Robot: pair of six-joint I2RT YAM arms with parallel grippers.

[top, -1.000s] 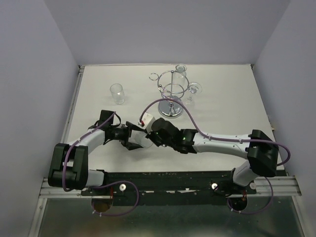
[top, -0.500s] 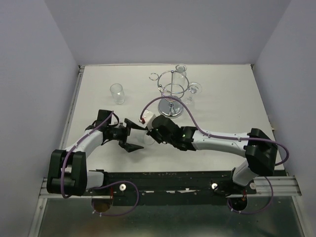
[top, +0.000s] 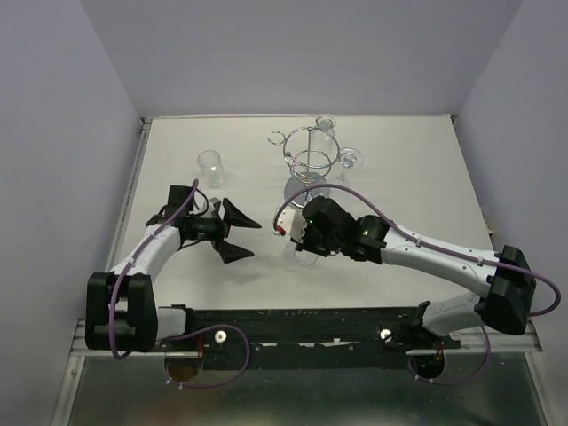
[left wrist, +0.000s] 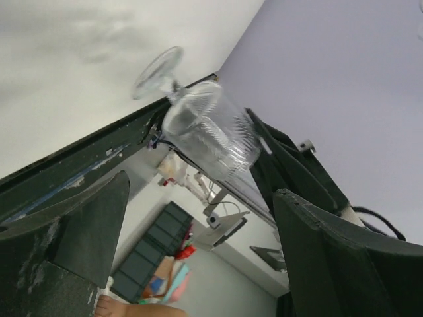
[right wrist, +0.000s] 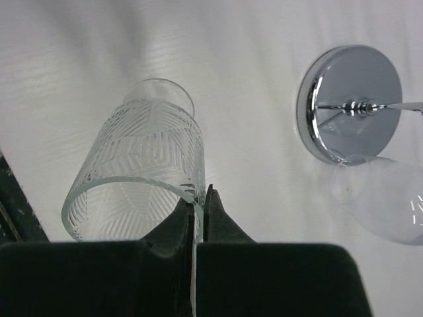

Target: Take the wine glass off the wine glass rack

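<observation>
White table under pale lilac walls. My right hand is pinched tight on the rim of the etched wine glass, which is tilted and clear of the wine glass rack, near its mirrored base. My left hand is spread wide beside the glass, not touching it.

the wine glass is clear glass, its bowl cut with a ribbed leaf pattern. the wine glass rack is mirror-bright chrome. the desk is matt white. the left gripper is dull black plastic, scuffed pale.
</observation>
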